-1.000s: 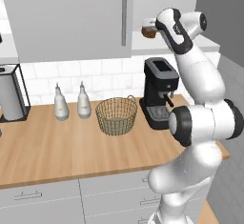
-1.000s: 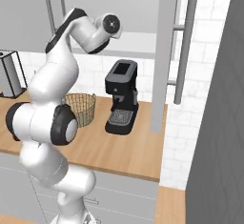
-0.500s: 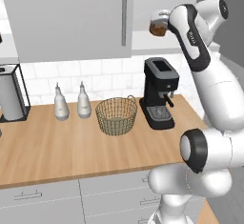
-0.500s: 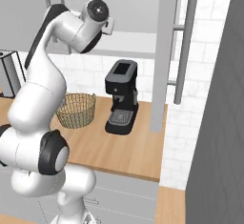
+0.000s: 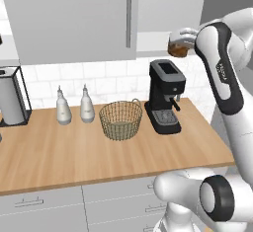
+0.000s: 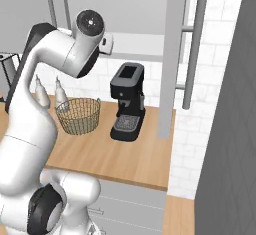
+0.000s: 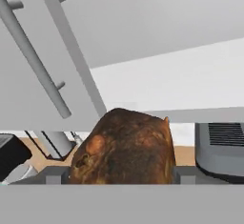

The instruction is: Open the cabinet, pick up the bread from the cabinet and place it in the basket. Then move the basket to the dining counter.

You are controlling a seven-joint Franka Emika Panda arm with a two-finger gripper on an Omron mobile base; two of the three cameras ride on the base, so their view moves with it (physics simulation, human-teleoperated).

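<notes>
Hand view, bread (image 7: 125, 147) held within end effector (image 7: 121, 175) jaws

The arm (image 5: 220, 73) is glossy white, built of rounded, tube-like links. Dark grey to black rings mark its joints: one round dark disc (image 6: 90, 21) sits high, above the coffee machine (image 6: 127, 101), another (image 6: 46, 213) low by the base. Faint small lettering runs along the link in the left base view.
</notes>
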